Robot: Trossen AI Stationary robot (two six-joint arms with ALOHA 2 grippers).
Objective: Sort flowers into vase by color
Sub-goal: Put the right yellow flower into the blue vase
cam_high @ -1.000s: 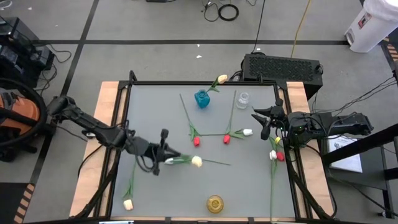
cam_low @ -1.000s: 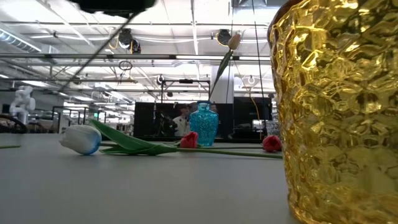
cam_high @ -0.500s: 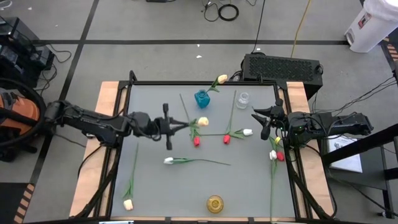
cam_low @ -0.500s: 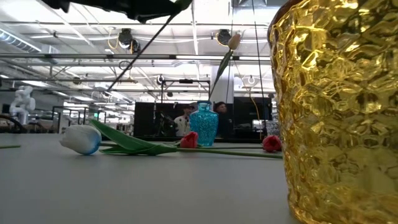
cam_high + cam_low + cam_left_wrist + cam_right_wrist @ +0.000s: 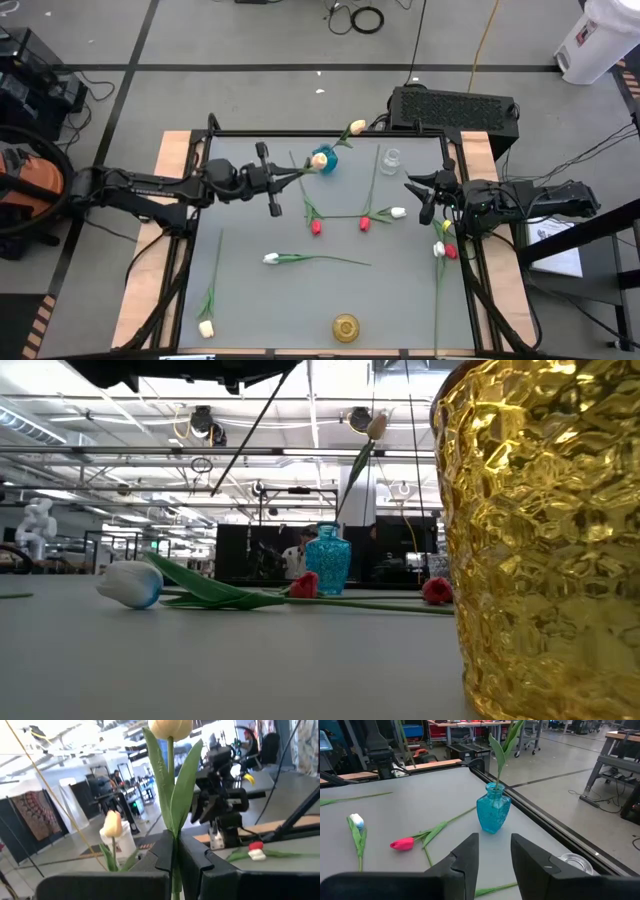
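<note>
Carried up from mid-table, a cream tulip [image 5: 322,161], pinched by the left gripper [image 5: 283,178], is held above the blue vase [image 5: 324,160]; right gripper [image 5: 428,198], at the table's right side, is partly open.

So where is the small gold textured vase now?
In the high view the small gold textured vase stands alone near the table's front edge, about mid-width, below the white tulip lying flat.

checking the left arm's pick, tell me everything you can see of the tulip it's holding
The held tulip has a closed cream-yellow bud, a thin green stem and long green leaves, and looks artificial. The left gripper is shut on its stem just below the leaves, bud pointing away from the wrist. From above, the flower is off the table, its bud over the blue vase, which already holds another cream-yellow tulip. Only the gripper's fingers touch it.
</note>
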